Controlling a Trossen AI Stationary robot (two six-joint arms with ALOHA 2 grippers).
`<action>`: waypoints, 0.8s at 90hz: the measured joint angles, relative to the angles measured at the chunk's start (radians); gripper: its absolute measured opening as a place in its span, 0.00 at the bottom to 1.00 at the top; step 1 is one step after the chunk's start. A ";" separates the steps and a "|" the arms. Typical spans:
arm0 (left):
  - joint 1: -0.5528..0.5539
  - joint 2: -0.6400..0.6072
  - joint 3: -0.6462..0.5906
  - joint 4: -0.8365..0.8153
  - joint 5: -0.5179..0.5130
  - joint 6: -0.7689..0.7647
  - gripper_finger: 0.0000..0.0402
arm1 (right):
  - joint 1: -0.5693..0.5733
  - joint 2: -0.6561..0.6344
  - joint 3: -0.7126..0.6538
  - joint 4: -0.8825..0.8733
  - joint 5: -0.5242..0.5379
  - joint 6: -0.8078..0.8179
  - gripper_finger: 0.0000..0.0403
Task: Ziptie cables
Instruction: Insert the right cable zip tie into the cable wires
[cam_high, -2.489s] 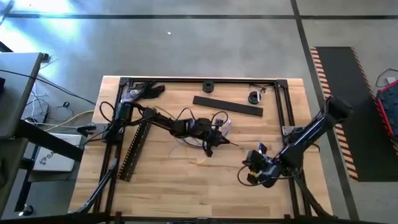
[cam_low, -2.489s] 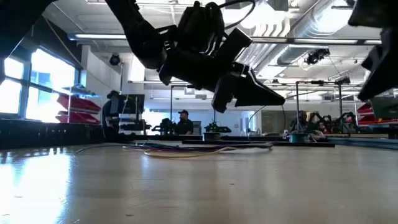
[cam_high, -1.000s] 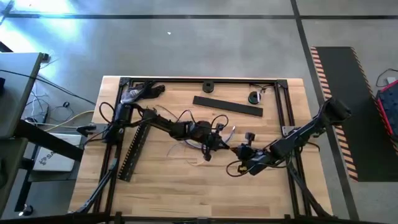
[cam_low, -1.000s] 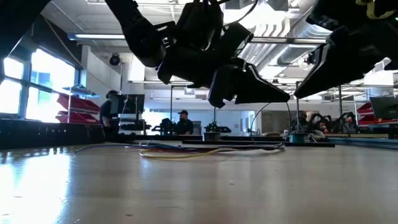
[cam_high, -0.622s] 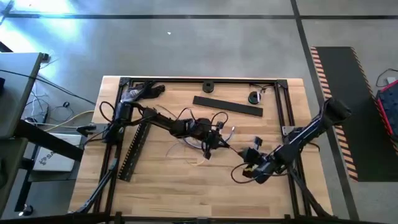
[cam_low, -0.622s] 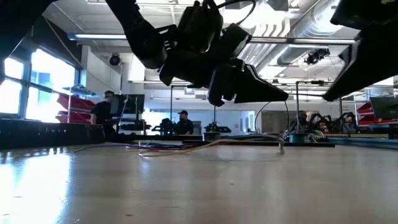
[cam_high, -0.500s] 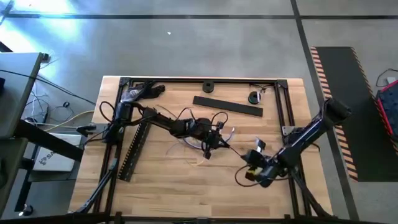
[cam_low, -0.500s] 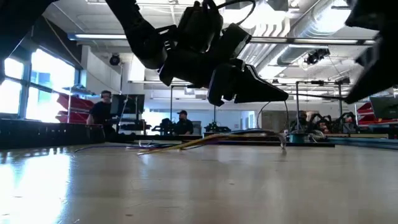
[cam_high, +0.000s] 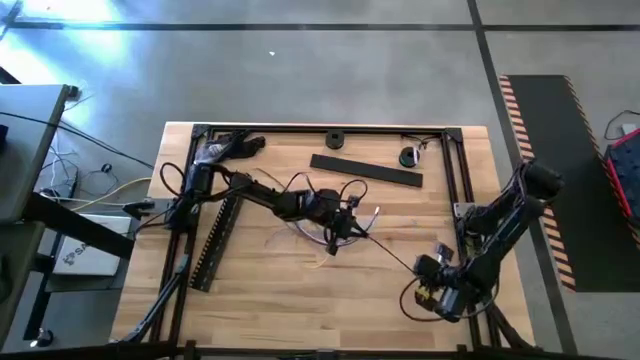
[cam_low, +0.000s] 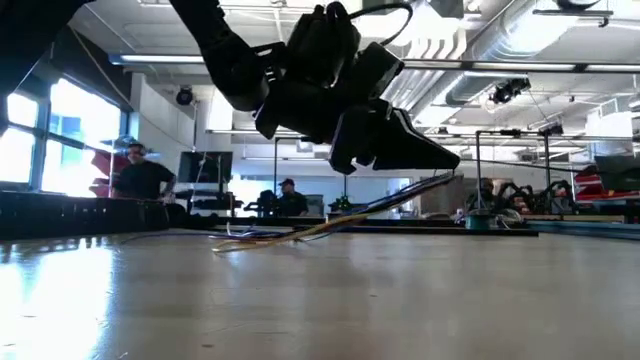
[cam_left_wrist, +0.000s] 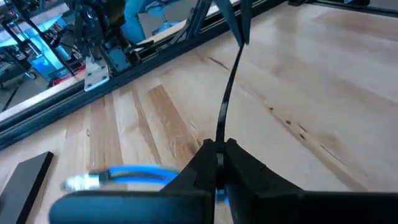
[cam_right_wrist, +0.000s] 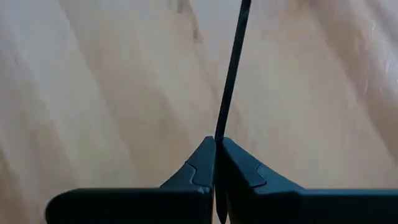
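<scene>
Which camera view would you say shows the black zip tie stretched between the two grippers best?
The high view: the zip tie runs taut from the left gripper to the right gripper. The right wrist view shows only one end, pinched in shut fingers. The low view shows the cables slanting up, right gripper out of view.

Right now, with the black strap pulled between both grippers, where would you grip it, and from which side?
Grip the strap at its free middle, from above. The left gripper and the right gripper pinch its ends, and the span looks taut and off the table, so jaws could probably close across it.
</scene>
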 joint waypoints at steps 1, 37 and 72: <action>0.000 0.000 0.000 -0.001 0.000 0.000 0.00 | 0.004 0.003 0.003 0.000 -0.008 0.005 0.00; 0.014 0.000 0.000 -0.046 -0.015 0.019 0.01 | 0.141 0.123 0.102 -0.005 -0.265 0.225 0.00; 0.012 -0.026 -0.001 -0.115 -0.087 -0.023 0.00 | 0.139 0.127 0.132 -0.045 -0.155 0.216 0.02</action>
